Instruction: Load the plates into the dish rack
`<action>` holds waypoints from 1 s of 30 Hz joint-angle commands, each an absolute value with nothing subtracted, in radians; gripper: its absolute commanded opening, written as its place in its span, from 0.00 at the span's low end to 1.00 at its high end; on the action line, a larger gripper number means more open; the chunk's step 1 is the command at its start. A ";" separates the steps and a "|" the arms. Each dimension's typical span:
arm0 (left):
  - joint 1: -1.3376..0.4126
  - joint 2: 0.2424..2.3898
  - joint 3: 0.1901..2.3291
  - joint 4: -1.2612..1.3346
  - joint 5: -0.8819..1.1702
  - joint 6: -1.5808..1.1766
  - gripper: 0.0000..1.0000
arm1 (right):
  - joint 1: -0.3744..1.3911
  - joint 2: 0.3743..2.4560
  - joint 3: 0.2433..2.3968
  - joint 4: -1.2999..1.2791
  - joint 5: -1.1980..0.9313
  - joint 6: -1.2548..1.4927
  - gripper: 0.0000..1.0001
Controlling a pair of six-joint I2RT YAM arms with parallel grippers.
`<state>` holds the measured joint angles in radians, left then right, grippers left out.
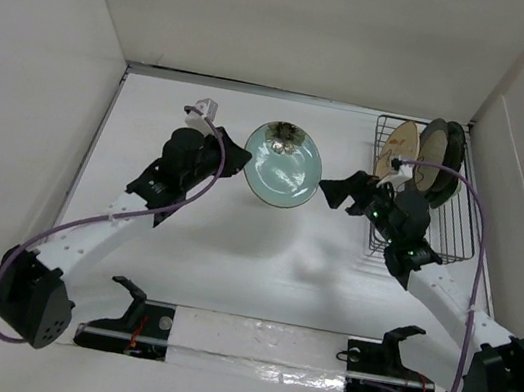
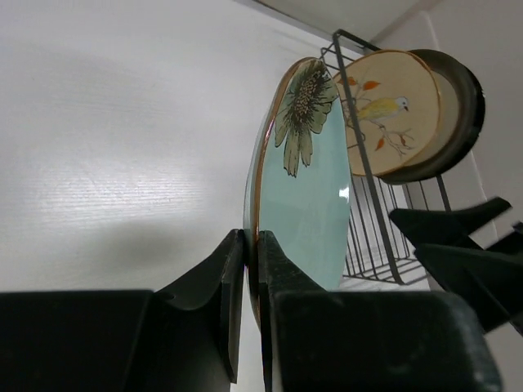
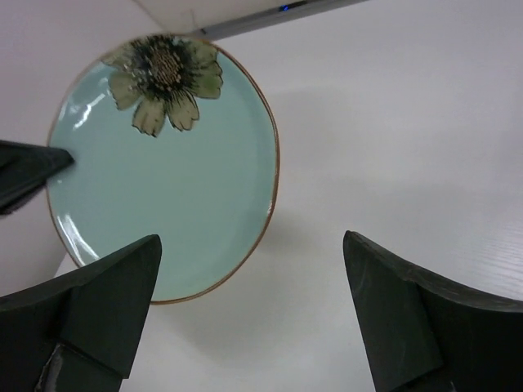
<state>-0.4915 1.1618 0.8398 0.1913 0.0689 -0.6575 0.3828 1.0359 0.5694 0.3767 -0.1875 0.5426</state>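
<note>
And there is the left arm, reaching up from its base at the near left corner and bending in toward the middle of the table, with the left gripper clenched tight on the rim of the teal plate. The left wrist view shows it plainly: both fingers pinch the plate's edge, one on each face, with no gap to be seen. The plate stands on edge, its flower at the far end and its glazed face turned toward the right arm, and it throws a soft shadow on the table below. Across from it, the right arm stretches in from the near right corner, elbow out by the dish rack, wrist pointing left at the plate. The right gripper is released, its two fingers spread wide with only bare table between them, and its tips stand just off the plate's right rim, apart from it. So the teal plate sits mid-table between the two grippers, left of the rack and outside it. In the rack at the far right, a tan plate with a bird on it stands upright, with a dark-rimmed plate right behind it
</note>
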 commanded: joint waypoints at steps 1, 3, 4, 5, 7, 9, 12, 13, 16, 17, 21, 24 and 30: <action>-0.497 1.054 0.890 0.200 0.123 -0.591 0.00 | 0.411 1.092 0.640 0.514 -0.374 0.541 0.99; -0.497 1.008 0.905 0.154 0.129 -0.566 0.00 | 0.420 1.112 0.649 0.545 -0.409 0.564 1.00; -0.497 0.999 0.913 0.140 0.129 -0.552 0.00 | 0.420 1.114 0.650 0.543 -0.405 0.565 1.00; -0.497 0.988 0.925 0.129 0.133 -0.546 0.00 | 0.431 1.115 0.653 0.538 -0.394 0.569 1.00; -0.497 0.970 0.933 0.118 0.164 -0.537 0.00 | 0.431 1.126 0.658 0.545 -0.396 0.569 1.00; -0.497 0.951 0.928 0.124 0.184 -0.537 0.00 | 0.431 1.140 0.661 0.575 -0.443 0.580 1.00; -0.497 0.943 0.928 0.135 0.216 -0.545 0.00 | 0.452 1.169 0.655 0.626 -0.456 0.610 0.99; -0.497 0.940 0.933 0.137 0.228 -0.545 0.00 | 0.453 1.192 0.663 0.620 -0.445 0.614 0.99; -0.497 0.919 0.937 0.155 0.261 -0.555 0.00 | 0.462 1.212 0.658 0.604 -0.405 0.604 1.00; -0.497 0.919 0.943 0.155 0.267 -0.555 0.00 | 0.462 1.210 0.652 0.604 -0.399 0.609 0.99; -0.497 0.913 0.966 0.152 0.305 -0.549 0.00 | 0.471 1.233 0.652 0.612 -0.390 0.592 1.00; -0.497 0.911 0.966 0.155 0.316 -0.551 0.00 | 0.471 1.249 0.641 0.659 -0.444 0.598 0.99; -0.497 0.910 0.963 0.153 0.334 -0.540 0.00 | 0.480 1.353 0.624 0.970 -0.707 0.708 0.84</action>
